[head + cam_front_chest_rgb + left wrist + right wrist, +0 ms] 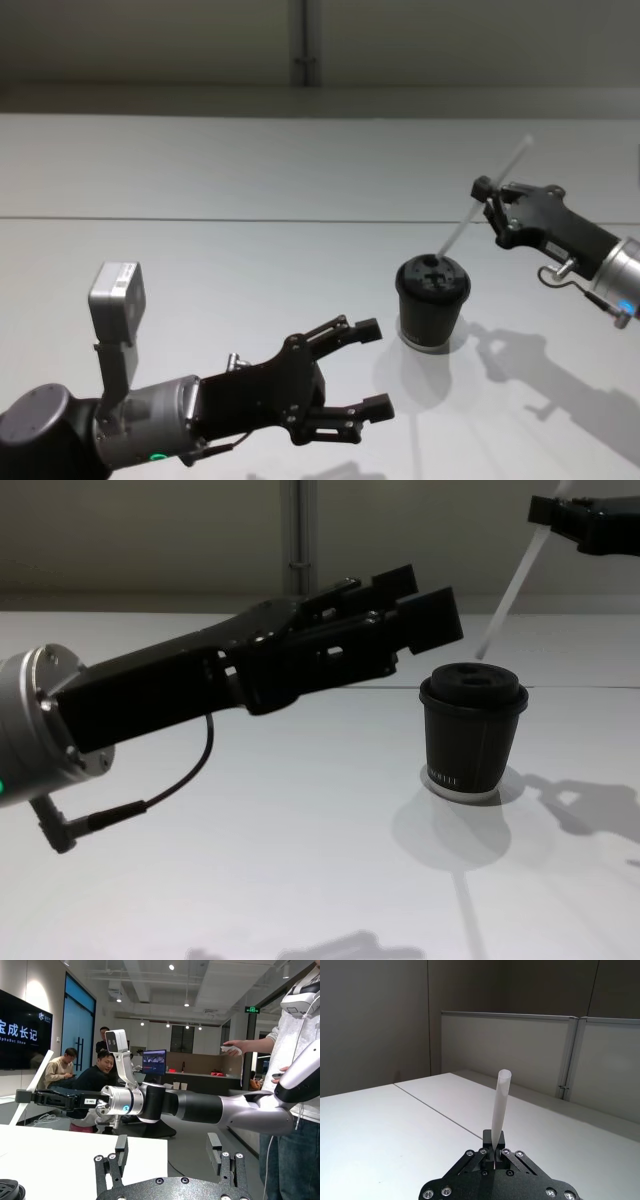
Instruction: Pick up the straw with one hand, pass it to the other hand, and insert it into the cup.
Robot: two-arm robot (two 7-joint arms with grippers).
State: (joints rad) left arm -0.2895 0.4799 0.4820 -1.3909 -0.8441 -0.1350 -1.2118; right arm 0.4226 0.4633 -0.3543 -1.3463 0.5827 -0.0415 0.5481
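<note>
Straw [460, 230]: pinched at about mid-length by the right gripper [487, 195], fingers pressed together on it. It tilts, with the lower end just above the cup [432, 300] and the upper end up and to the right of it. The wrist view shows the upper half [500, 1105] rising straight from the closed jaws.

Handling (judged): very light thin-walled tube, stiff along its length, smooth. It could swivel in a weak pinch and crease under a hard one. The mid-length hold suits it, leaving the lower half free to enter the lid.

Tip against the lid opening: in the chest view the straw [510, 590] ends apart from the lid and probably not yet inside. I cannot be sure.

Left gripper [372, 368]: fingers spread, holding nothing, left of the cup and nearer the robot.

Count: 1 straw, 1 cup (lidded, upright on the table [200, 280]), 2 grippers.
</note>
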